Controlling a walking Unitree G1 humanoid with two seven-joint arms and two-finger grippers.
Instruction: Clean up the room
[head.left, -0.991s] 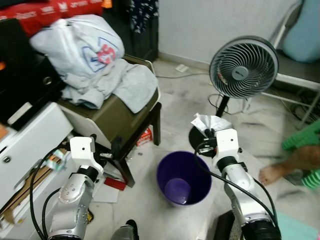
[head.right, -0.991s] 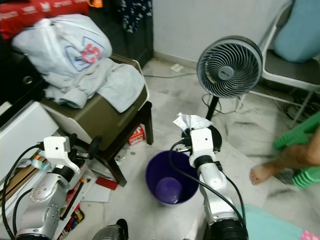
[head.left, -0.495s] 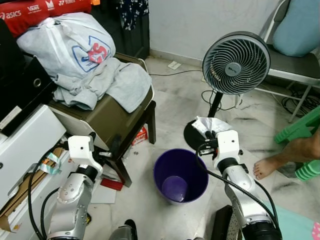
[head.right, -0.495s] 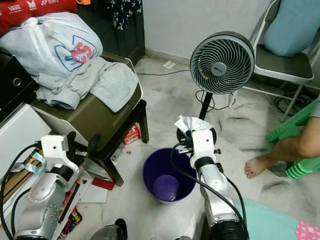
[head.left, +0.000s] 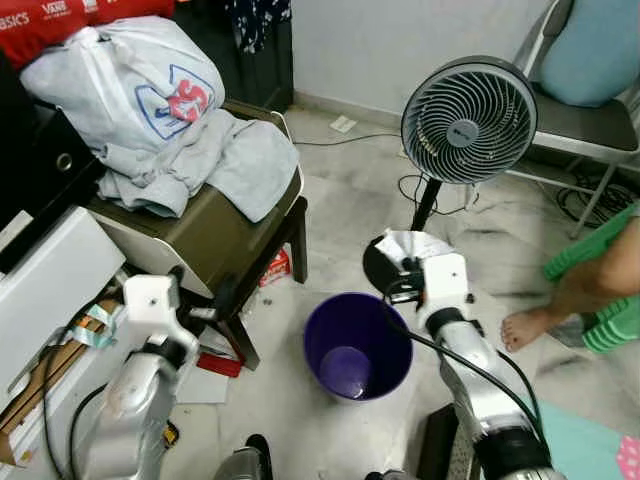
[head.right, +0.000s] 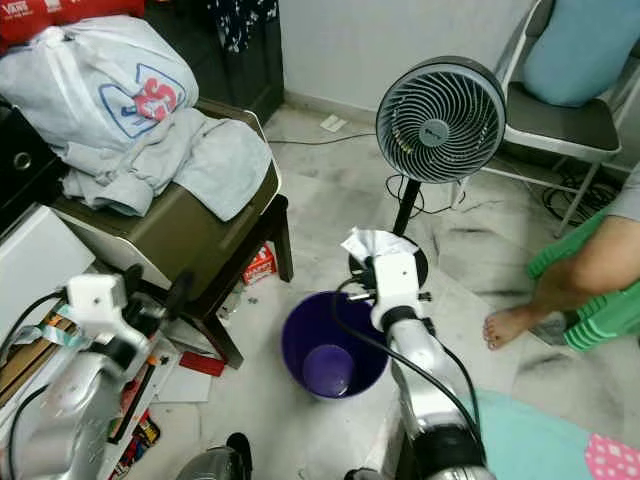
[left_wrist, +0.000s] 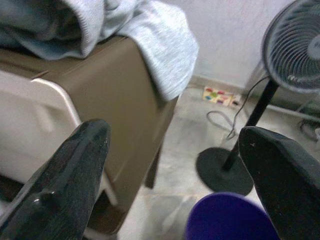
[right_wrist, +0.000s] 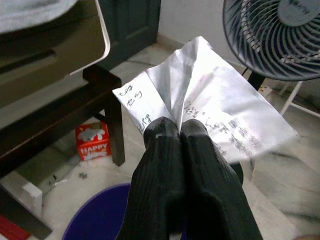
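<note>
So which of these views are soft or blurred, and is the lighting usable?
Both eye views are evenly lit; the left arm is motion-blurred. Left wrist view is soft throughout, the fan hazy. Right wrist view is sharpest: the writing on the paper shows, though too small to read.

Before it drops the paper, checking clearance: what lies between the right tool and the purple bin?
Nothing: right tool holds the paper beside the purple bin, eye views.

You see bin (head.left: 358, 345) on floor between stool (head.left: 215, 235) at left, fan (head.left: 467, 120) behind right; clothes (head.left: 190, 160) on stool.
</note>
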